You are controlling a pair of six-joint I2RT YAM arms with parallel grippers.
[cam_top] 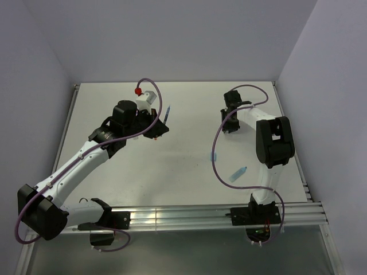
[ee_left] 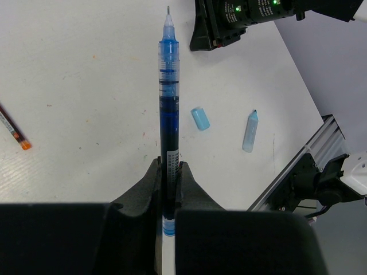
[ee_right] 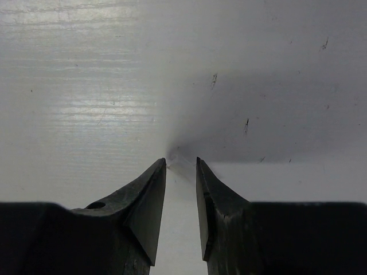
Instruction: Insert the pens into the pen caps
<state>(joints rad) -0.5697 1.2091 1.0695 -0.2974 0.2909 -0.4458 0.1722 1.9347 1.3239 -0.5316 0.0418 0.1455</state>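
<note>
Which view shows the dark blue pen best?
Left wrist: the dark blue pen runs up the frame's middle, clamped between the jaws of the left gripper, tip uncapped. Top external shows only a thin sliver of it beside that gripper. Right wrist shows none of it.

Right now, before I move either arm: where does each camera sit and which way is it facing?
Top external: above and behind the arms, looking down on the table; left arm and right arm show whole.
Left wrist: on the left gripper, looking along its dark blue pen towards the right arm's base; its fingers show.
Right wrist: on the right gripper, facing the table close up; only its fingertips show.
Shared: top and left wrist both show the light blue cap and light blue marker.
</note>
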